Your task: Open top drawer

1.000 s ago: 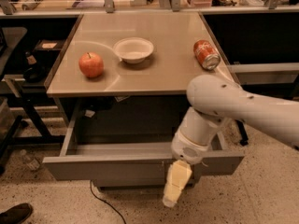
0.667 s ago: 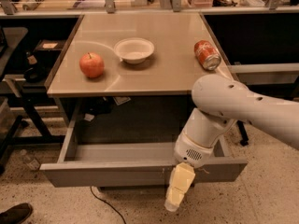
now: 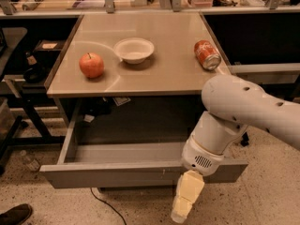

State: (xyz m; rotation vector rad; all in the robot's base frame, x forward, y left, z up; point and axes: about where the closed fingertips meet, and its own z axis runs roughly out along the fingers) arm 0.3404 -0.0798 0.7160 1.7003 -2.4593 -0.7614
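Observation:
The top drawer (image 3: 117, 174) stands pulled far out from under the table. Its flat grey front faces me and its shallow grey tray (image 3: 126, 152) holds a few small things at the back left. My gripper (image 3: 187, 198), cream-coloured, hangs down from the white arm (image 3: 243, 111) right of the front's centre. It lies across the front's lower edge and reaches below it. I cannot tell whether it touches the front. The arm's wrist hides part of the tray's right side.
On the tan table top (image 3: 164, 76) are a red apple (image 3: 91, 65), a white bowl (image 3: 134, 49) and a red can (image 3: 207, 55) lying on its side. A cable (image 3: 105, 203) and a dark shoe (image 3: 14, 214) lie on the floor.
The drawer has slid further out toward me. The gripper and wrist have moved with it, toward me and slightly right.

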